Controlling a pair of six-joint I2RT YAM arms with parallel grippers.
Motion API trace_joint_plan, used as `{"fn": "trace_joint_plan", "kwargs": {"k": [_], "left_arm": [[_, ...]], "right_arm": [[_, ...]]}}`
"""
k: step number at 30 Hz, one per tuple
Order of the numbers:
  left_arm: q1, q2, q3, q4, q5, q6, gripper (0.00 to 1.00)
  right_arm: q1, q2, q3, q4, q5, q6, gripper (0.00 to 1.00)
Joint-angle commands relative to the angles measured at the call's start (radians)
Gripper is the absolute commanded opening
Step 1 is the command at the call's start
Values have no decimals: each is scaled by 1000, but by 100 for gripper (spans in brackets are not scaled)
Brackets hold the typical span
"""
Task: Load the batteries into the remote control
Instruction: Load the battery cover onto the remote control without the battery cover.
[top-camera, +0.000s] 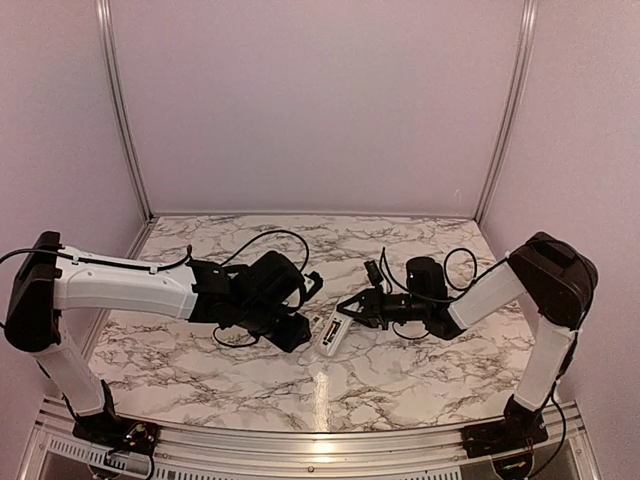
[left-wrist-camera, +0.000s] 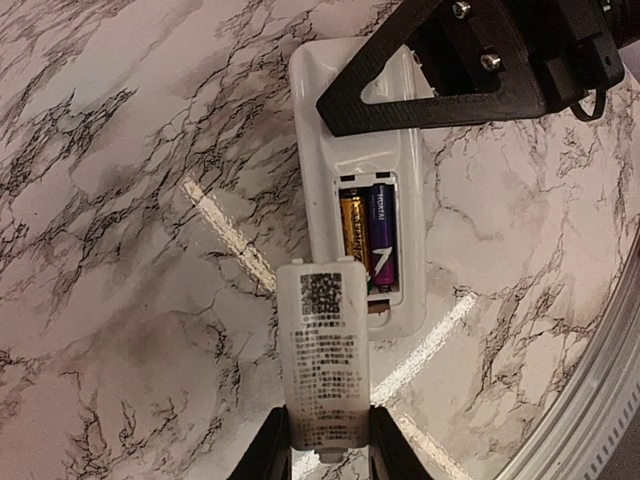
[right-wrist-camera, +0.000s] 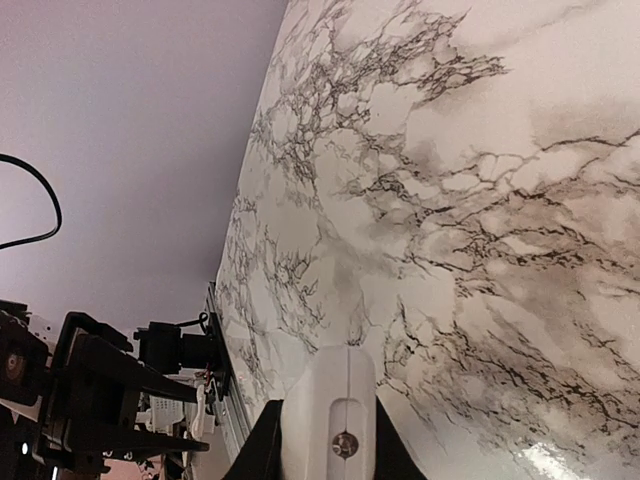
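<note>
The white remote control (left-wrist-camera: 360, 150) is held back up above the marble table, with its battery compartment open. Two batteries lie side by side in it, a golden one (left-wrist-camera: 354, 232) and a dark purple one (left-wrist-camera: 382, 238). My left gripper (left-wrist-camera: 323, 440) is shut on the white battery cover (left-wrist-camera: 322, 360), which has a printed label, and holds it just short of the compartment's near end. My right gripper (right-wrist-camera: 328, 438) is shut on the remote's (right-wrist-camera: 330, 400) far end, and one of its black fingers (left-wrist-camera: 440, 75) shows over the remote. In the top view both grippers, left (top-camera: 300, 325) and right (top-camera: 352, 308), meet at the remote (top-camera: 330, 334).
The marble table (top-camera: 400, 370) is ringed by lilac walls at the back and sides. A metal rail (left-wrist-camera: 600, 400) runs along the table's near edge. Cables loop over both wrists (top-camera: 270, 240).
</note>
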Motion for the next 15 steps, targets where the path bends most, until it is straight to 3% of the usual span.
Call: {"fn": "trace_joint_plan", "kwargs": {"k": [1,15], "left_arm": [[-11,55,44,42,30,5,19],[-25,138,85,36,51,20,20]], "right_arm": [[30,34,-3,73,40,61,0],[77,70,11,151,39,66,0]]}}
